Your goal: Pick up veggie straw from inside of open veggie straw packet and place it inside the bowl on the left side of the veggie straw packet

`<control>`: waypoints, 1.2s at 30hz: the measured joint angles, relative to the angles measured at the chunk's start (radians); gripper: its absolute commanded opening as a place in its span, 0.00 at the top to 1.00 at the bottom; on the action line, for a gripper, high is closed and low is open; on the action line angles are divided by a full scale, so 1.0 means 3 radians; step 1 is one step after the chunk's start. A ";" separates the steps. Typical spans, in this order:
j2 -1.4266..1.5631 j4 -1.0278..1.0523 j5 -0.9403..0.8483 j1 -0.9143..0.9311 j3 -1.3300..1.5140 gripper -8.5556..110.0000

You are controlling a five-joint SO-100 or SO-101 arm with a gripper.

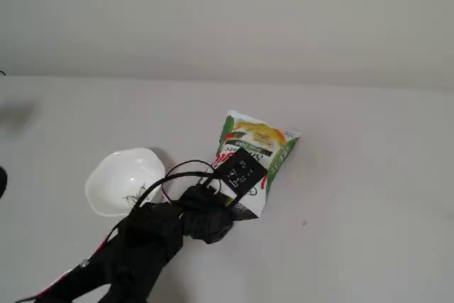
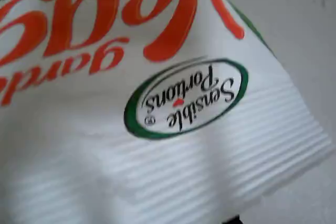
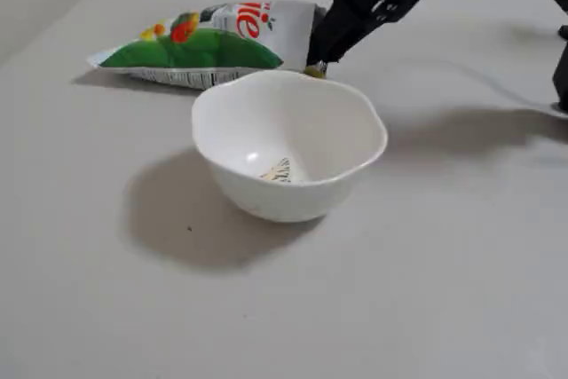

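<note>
The veggie straw packet [image 1: 258, 145] lies flat on the table, and its white front fills the wrist view [image 2: 157, 145]. In a fixed view it lies behind the bowl [image 3: 213, 46]. The white wavy-rimmed bowl [image 1: 106, 169] stands left of the packet, with a small dark drawing inside [image 3: 266, 193]. My black gripper [image 1: 240, 208] is at the packet's near end, its tip [image 3: 315, 63] just behind the bowl's rim. A small yellowish bit shows at that tip. I cannot tell whether it is the veggie straw, or how the jaws stand.
The pale table [image 1: 355, 211] stretches out to the right of the packet. The arm and its black cables [image 1: 142, 246] come in from the bottom left, passing close to the bowl. A dark object [image 3: 561, 68] stands at the right edge.
</note>
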 measured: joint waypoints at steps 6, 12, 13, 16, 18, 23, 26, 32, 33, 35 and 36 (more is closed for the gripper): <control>-0.0143 -0.0046 0.0000 0.0061 -0.0087 0.81; -0.0256 -0.0107 0.0000 0.0092 -0.0123 0.81; -0.0271 -0.0112 0.0000 0.0092 -0.0133 0.81; -0.0322 -0.0112 0.0000 0.0092 -0.0159 0.81; -0.0348 -0.0112 0.0000 0.0092 -0.0179 0.81; -0.0414 -0.0112 0.0000 0.0092 -0.0225 0.81; -0.0481 -0.0118 0.0000 0.0092 -0.0240 0.83; -0.0578 -0.0118 -0.0010 0.0092 -0.0297 0.87; -0.0588 -0.0118 -0.0010 0.0092 -0.0307 0.88; -0.0593 -0.0118 -0.0010 0.0092 -0.0327 0.92; -0.0593 -0.0112 -0.0010 0.0092 -0.0343 0.93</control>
